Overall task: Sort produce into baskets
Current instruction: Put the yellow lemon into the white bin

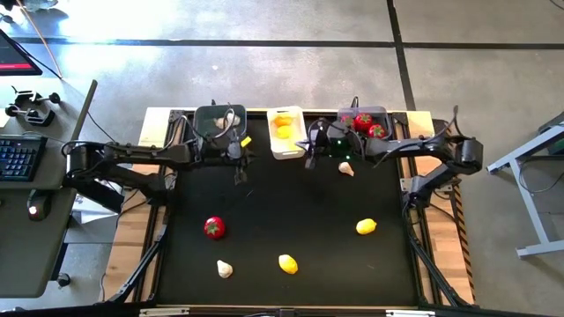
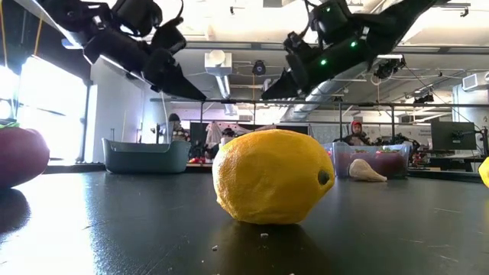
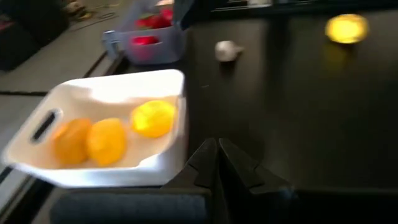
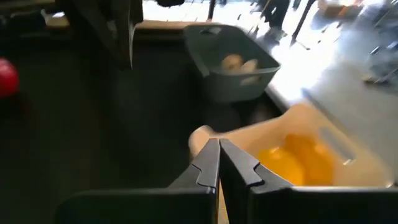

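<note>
Black table fills the centre — concrete floor around, keyboard desk at left; left gripper and right gripper both clenched, empty.

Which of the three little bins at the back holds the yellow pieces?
The narrower white plastic bin in the middle, holding yellow lemon-like pieces. The dark grey bin to its left holds whitish pieces, and the other grey bin holds red ones.

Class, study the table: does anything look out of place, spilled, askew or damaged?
Nothing is spilled or damaged. Five produce pieces lie loose on the black table, still unsorted: a red one, two lemons and two garlic pieces. The white basket sits slightly askew between the grey baskets.
</note>
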You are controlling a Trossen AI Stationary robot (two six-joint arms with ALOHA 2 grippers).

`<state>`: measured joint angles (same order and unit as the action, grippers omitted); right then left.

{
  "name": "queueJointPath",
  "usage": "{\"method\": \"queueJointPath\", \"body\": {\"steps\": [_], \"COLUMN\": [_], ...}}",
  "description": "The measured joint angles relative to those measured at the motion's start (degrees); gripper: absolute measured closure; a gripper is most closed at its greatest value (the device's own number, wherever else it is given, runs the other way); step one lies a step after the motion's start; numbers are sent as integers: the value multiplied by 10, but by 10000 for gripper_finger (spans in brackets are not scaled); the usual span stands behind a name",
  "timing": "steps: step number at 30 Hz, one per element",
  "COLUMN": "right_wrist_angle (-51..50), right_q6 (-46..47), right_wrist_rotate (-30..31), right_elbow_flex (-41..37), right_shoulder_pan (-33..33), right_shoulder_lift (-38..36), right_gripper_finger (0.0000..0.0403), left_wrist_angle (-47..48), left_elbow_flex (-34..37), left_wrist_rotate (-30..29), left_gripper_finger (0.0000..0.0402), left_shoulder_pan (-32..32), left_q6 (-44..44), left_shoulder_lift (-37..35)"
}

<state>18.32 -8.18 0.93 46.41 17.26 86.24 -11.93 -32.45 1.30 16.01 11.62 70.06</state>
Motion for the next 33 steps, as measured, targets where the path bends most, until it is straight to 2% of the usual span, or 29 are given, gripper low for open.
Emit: {"method": "queueJointPath", "body": {"steps": [5,8,13,16,20,28,30,33], "right_wrist_angle": [-138,-237,-398,-465,-548,-744,-761,-758], "right_q6": [48,96,183,240,315,427,431,381], "right_wrist_rotate": [-3,-28,-45,-41,-11,38,42,47], "right_elbow_flex": [0,0,0,0,0,0,0,0], "right_shoulder_pan": [-45,-80,-164,-223,-305,-423,-438,-467], "right_shoulder_lift": [-56,-88,-138,-162,-184,-184,-181,-180], "right_gripper_finger": [402,402,401,384,329,175,146,121], "left_wrist_angle": [-14,-32,-83,-117,-143,-154,-154,-154], "left_elbow_flex": [0,0,0,0,0,0,0,0], "left_wrist_rotate": [0,0,-4,-7,-9,-21,-27,-38], "left_gripper_finger": [401,401,401,401,401,401,401,401], "left_shoulder_pan": [-51,-75,-100,-106,-106,-113,-118,-128], "left_q6": [-6,-15,-18,-22,-26,-44,-54,-55], "left_shoulder_lift": [5,11,28,42,62,75,75,75]}}
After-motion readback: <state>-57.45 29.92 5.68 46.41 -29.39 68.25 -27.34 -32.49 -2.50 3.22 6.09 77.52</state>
